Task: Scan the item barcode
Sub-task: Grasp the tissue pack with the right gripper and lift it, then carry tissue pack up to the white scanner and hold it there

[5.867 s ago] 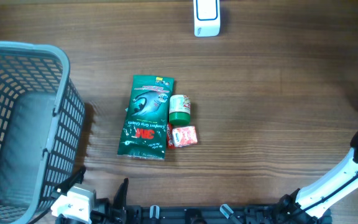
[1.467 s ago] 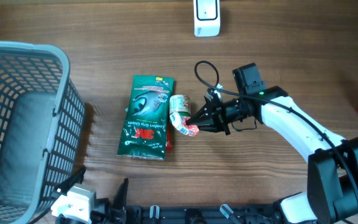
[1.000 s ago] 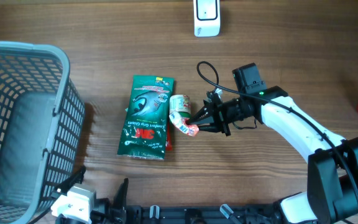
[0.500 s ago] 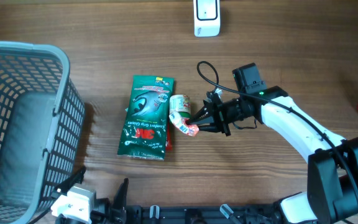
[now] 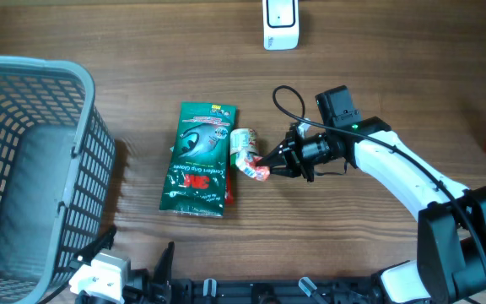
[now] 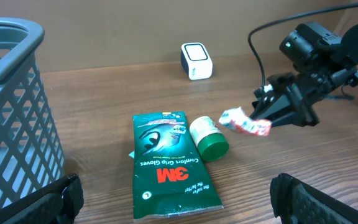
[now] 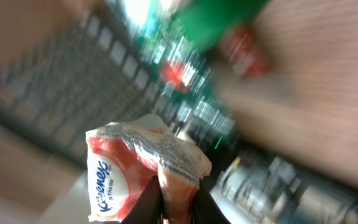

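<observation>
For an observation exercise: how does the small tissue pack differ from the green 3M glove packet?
The tissue pack is small, red and white; the glove packet is larger and green. The tissue pack hangs pinched in the right fingers; the glove packet lies flat on the table. Both are soft plastic-wrapped packs.

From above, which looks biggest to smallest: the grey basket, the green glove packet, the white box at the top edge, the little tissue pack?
1. grey basket
2. green glove packet
3. white box, partly cut off by the frame
4. tissue pack, smallest even though held nearer the camera
</observation>
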Robot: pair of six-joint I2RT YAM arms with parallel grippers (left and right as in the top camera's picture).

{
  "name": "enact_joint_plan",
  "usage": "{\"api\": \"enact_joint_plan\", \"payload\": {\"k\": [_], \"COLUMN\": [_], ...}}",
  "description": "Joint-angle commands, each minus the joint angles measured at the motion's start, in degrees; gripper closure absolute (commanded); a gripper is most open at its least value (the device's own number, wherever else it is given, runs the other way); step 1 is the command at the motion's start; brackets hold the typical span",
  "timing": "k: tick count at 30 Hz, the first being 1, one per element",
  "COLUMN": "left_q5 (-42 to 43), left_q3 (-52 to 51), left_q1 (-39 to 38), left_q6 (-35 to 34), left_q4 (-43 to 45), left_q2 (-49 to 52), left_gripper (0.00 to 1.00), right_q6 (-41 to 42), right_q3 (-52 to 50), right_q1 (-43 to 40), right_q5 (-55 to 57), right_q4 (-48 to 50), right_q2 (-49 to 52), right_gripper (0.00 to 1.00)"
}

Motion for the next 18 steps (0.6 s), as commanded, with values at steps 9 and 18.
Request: {"api": "enact_joint_plan", "payload": {"k": [9,18], "left_q5": [0.9,0.9], "left_q3": [-0.15,-0.15], "left_q1": [-0.24,-0.24], "left_q6": [0.85,0.85], "left_q4": [0.13,0.13], "left_q2": [-0.42,-0.39], "left_gripper": [0.0,0.0], "right_q6": [-15.78,-27.87], "right_q3": [1.09,1.09], "right_q1": [-1.38,-1.38], "right_q5": [23.63,62.55], "right_q4": [38.6,60.06], "right_q2": [-0.76,1.29], "right_gripper": [0.95,0.95]}}
